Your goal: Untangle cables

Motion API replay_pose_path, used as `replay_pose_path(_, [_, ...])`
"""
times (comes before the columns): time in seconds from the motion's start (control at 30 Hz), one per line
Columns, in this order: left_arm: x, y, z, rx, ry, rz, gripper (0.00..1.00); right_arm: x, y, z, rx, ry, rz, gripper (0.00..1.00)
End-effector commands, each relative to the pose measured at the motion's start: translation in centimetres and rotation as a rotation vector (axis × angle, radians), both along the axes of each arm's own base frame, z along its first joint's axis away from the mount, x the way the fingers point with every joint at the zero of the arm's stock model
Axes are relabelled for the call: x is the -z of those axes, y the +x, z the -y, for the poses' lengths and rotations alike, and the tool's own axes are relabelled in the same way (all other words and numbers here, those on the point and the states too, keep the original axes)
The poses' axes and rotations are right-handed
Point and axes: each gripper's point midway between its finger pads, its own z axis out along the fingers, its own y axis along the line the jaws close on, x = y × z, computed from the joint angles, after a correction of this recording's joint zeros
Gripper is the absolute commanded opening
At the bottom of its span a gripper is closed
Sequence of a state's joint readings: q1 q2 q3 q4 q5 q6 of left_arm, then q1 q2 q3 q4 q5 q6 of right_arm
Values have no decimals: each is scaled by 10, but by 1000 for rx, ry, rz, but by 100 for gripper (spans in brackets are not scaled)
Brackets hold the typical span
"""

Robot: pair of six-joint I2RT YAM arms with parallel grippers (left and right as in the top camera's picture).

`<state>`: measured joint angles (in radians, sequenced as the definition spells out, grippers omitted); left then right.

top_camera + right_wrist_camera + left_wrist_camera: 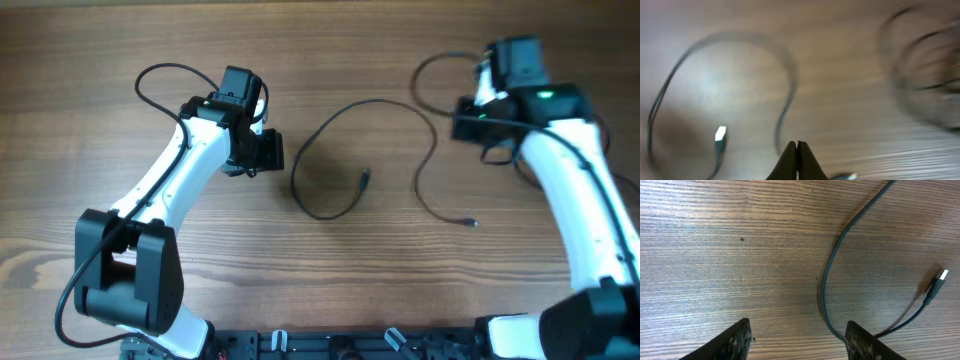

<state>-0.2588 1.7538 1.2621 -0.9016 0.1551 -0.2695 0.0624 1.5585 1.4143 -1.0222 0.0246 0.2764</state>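
Observation:
A thin black cable (375,101) lies in a loose open loop at the table's middle, with one plug (365,180) inside the loop and another plug (472,222) to the right. A second thin cable (425,68) loops by the right arm. My left gripper (268,152) is open just left of the loop. In the left wrist view the cable (826,275) runs past the right finger of the open gripper (799,327), and a silver-tipped plug (940,276) lies at the right. My right gripper (466,124) (797,146) is shut, with nothing seen between the tips. That view is blurred and shows a cable (785,112), a plug (720,134) and more loops (920,75).
The wooden table (100,60) is bare at the left and along the front. The arms' thicker black cables (160,75) arc over both arms. The arm bases (130,300) stand at the front corners.

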Motion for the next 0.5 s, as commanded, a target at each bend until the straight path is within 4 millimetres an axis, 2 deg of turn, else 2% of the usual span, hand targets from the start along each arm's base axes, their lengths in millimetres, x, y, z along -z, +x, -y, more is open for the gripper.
replay_pose_path(0.0, [0, -2, 1, -7, -11, -13, 62, -40, 4, 86, 240, -182, 100, 4])
replay_pose_path(0.03, [0, -2, 1, -7, -11, -13, 62, -41, 3, 101, 279, -185, 106, 4])
replay_pose_path(0.07, [0, -2, 1, -7, -11, -13, 62, -40, 2, 106, 278, -148, 102, 4])
replay_pose_path(0.1, [0, -2, 1, -7, -11, -13, 64, -33, 7, 84, 141, -16, 96, 9])
replay_pose_path(0.13, [0, -2, 1, -7, -11, -11, 63, -27, 5, 59, 28, 88, 75, 20])
replay_pose_path(0.27, [0, -2, 1, -7, -11, -10, 72, -1, -9, 17, -84, 148, -70, 44])
replay_pose_path(0.37, [0, -2, 1, -7, -10, -10, 72, 32, -8, -22, -128, 170, -188, 48])
replay_pose_path(0.47, [0, -1, 0, -8, -5, -8, 72, 66, -18, -64, -225, 210, -319, 48])
